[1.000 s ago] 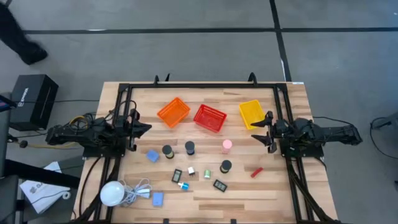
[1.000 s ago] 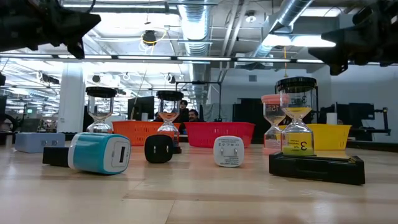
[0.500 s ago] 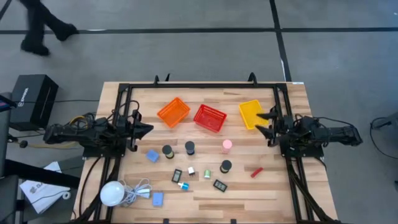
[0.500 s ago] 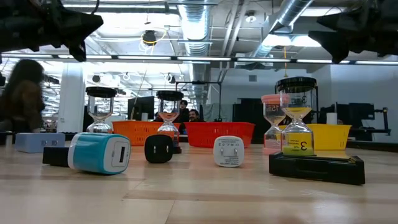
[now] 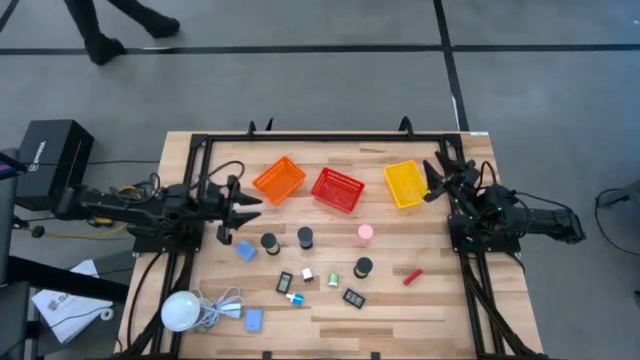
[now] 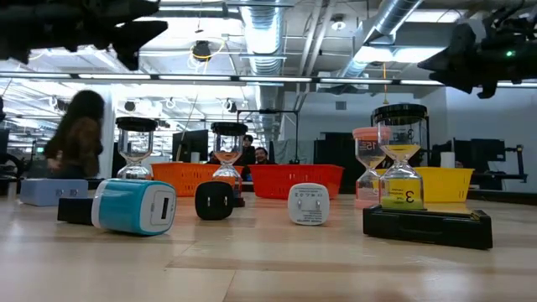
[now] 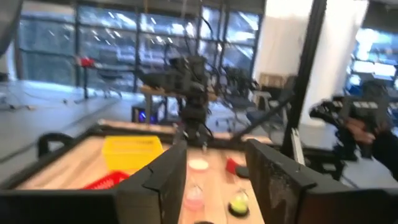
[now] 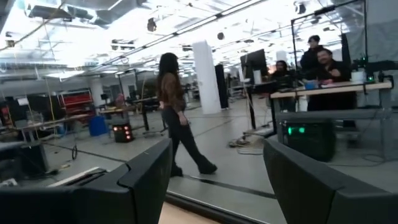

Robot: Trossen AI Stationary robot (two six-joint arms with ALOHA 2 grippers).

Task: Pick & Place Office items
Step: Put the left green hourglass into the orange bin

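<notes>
The office items lie scattered on the wooden table in the high view: a light-blue piece (image 5: 245, 250), black cylinders (image 5: 269, 242) (image 5: 305, 236) (image 5: 363, 267), a pink cylinder (image 5: 366, 233), a red bar (image 5: 412, 277), flat black rectangles (image 5: 285, 283) (image 5: 353, 297) and a tiny green block (image 5: 333, 279). My left gripper (image 5: 245, 212) (image 7: 214, 180) is open and hangs above the table's left part, short of the light-blue piece. My right gripper (image 5: 435, 175) (image 8: 214, 180) is open, raised beside the yellow basket (image 5: 403, 183), and faces the room.
Orange basket (image 5: 279, 179) and red basket (image 5: 338, 189) sit at the table's far middle, next to the yellow one. A white bulb (image 5: 180, 310) with its cable lies at the near left corner, a second light-blue piece (image 5: 253, 320) beside it. A person (image 8: 174, 118) walks beyond the far edge.
My left gripper has moved toward the table's right, out over the table toward the light-blue piece. My right gripper has swung toward the far edge, alongside the yellow basket. The left one is opening; the right one stays open. The items have not moved. A person has walked past behind the table.
</notes>
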